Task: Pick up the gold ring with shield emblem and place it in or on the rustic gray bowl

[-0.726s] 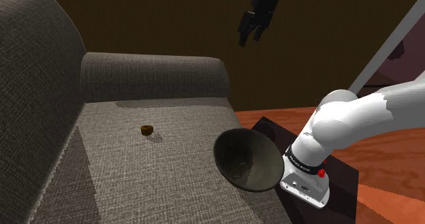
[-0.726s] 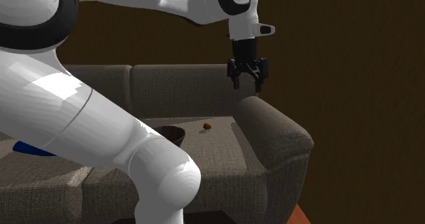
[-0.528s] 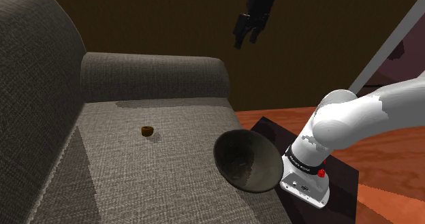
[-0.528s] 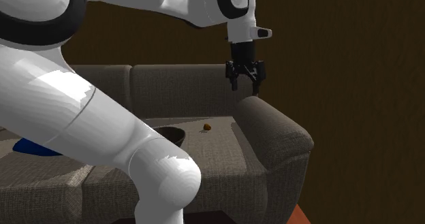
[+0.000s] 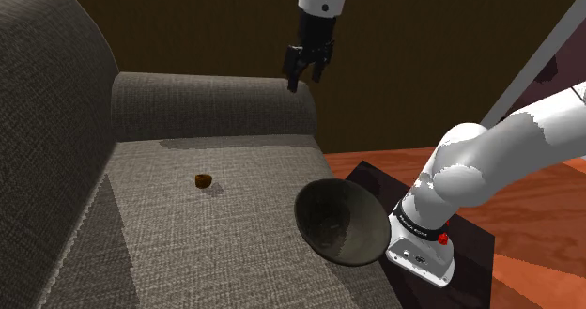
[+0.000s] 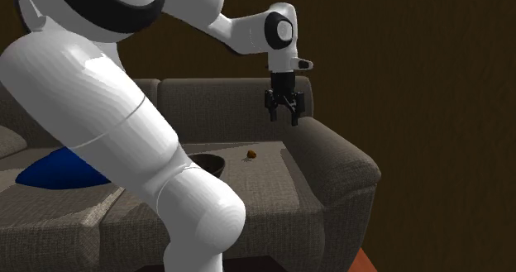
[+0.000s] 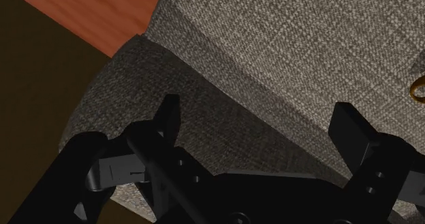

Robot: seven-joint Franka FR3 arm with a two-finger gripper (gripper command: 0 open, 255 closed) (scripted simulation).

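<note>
The gold ring (image 5: 202, 179) lies on the grey sofa seat, small and brownish, well left of the dark bowl (image 5: 341, 222) at the seat's front edge in the shoulder view. In the second exterior view the ring (image 6: 251, 154) sits right of the bowl (image 6: 210, 161), whose rim peeks out behind the arm. My gripper (image 5: 300, 73) hangs open and empty above the sofa's armrest, high over the seat and off to the side of the ring. Seen from the wrist, the fingers (image 7: 169, 117) stand wide apart over the armrest, and the ring (image 7: 417, 89) shows at the frame's edge.
The sofa's backrest (image 5: 47, 82) and armrest (image 5: 211, 105) wall in the seat. The robot's stand (image 5: 427, 227) sits on the reddish wood floor (image 5: 526, 232) beside the bowl. A blue cushion (image 6: 54, 168) lies on the sofa's far seat.
The gripper has moved toward the shoulder view's left and lower, from open air down to just above the armrest. Its fingers stay open. Ring and bowl have not moved.
</note>
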